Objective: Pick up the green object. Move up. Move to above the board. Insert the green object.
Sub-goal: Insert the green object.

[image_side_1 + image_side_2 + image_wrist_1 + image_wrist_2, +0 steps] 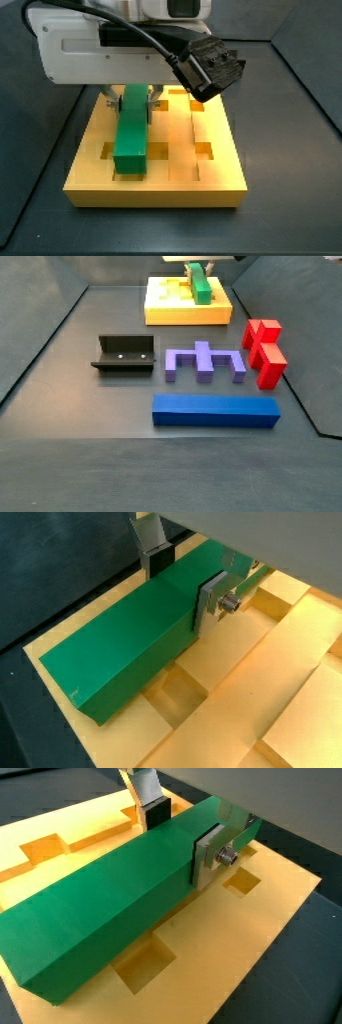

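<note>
On the dark table [80, 396], going left to right, the fixture [124, 353] stands left of a purple notched block [205, 362], with a long blue block [215, 410] nearer and red blocks [265, 351] at the right. At the far end, the board [221, 175] has the green object [132, 130] held lengthwise over its right grooves. The pincer [179, 838] is clamped across the green object's middle.

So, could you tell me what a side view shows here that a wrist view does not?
Only the side view shows the fixture, the purple notched block, the red blocks and the long blue block. Both views show the gripper with its fingers clamping the green object. Both show that object over the board.
</note>
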